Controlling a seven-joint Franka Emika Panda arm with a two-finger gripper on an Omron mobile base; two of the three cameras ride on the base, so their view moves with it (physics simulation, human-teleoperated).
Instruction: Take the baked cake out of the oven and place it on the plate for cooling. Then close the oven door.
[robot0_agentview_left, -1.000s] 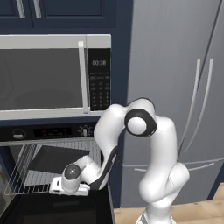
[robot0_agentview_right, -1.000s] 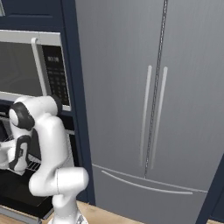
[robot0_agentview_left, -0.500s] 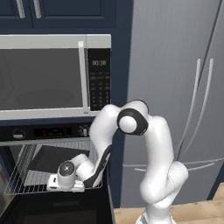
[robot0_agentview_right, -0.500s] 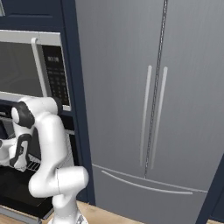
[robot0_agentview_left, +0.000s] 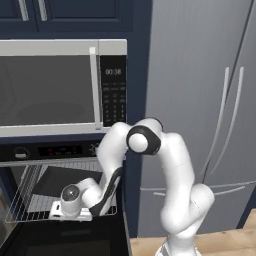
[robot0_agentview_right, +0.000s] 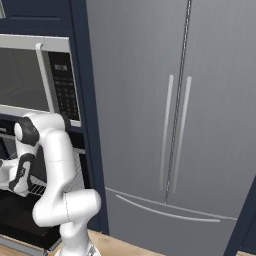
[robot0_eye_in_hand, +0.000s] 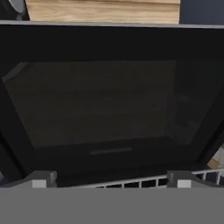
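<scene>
The gripper (robot0_eye_in_hand: 109, 183) has its jaws spread wide with nothing between them, pointing down at the oven door (robot0_eye_in_hand: 109, 105), which lies swung open with its dark glass facing up. The white hand hangs just above the front edge of a pulled-out wire rack (robot0_agentview_left: 35, 200) of the oven (robot0_agentview_left: 55, 150). Directly above the oven's control strip sits the microwave (robot0_agentview_left: 60, 87), and a grey refrigerator (robot0_agentview_right: 170, 120) stands to the right.
</scene>
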